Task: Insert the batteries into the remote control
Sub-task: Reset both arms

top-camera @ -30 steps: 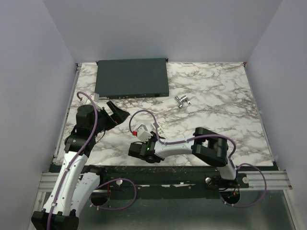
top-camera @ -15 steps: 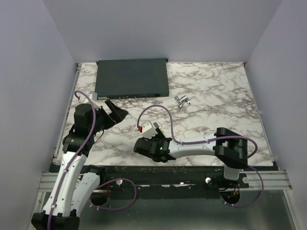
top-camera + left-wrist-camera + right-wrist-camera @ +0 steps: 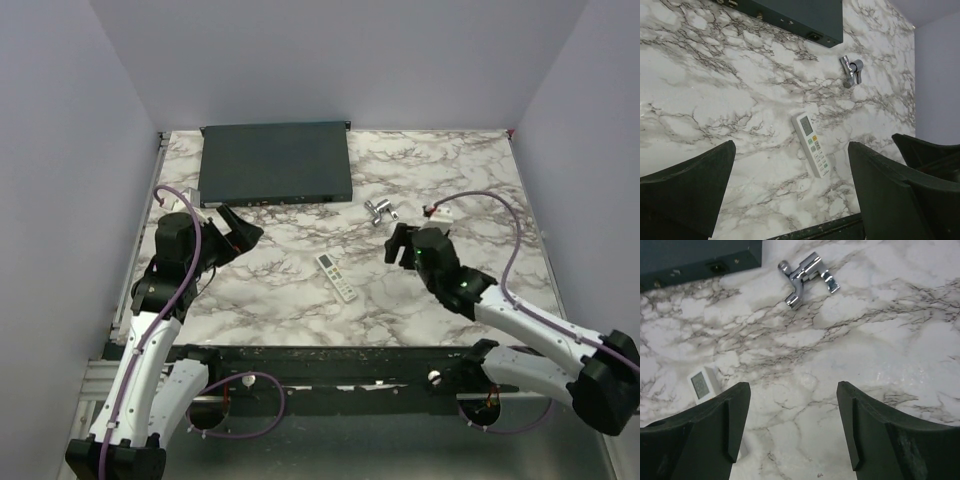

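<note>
The white remote control (image 3: 337,277) lies flat on the marble table, buttons and small screen facing up. It also shows in the left wrist view (image 3: 812,145), and one end shows in the right wrist view (image 3: 702,385). No batteries are in view. My left gripper (image 3: 242,231) is open and empty above the table, left of the remote; in its wrist view (image 3: 790,150) the remote lies between the fingers, farther off. My right gripper (image 3: 398,245) is open and empty, right of the remote, over bare marble in its wrist view (image 3: 792,387).
A large flat dark-grey box (image 3: 275,163) lies at the back left, also seen in both wrist views (image 3: 805,15) (image 3: 690,255). A small chrome metal part (image 3: 381,211) lies right of it (image 3: 851,71) (image 3: 807,278). The table's front edge is a dark rail.
My right arm has swung from the near centre, where it hung over the remote, out to the right and back. The remote now lies uncovered. My left arm has barely moved.
</note>
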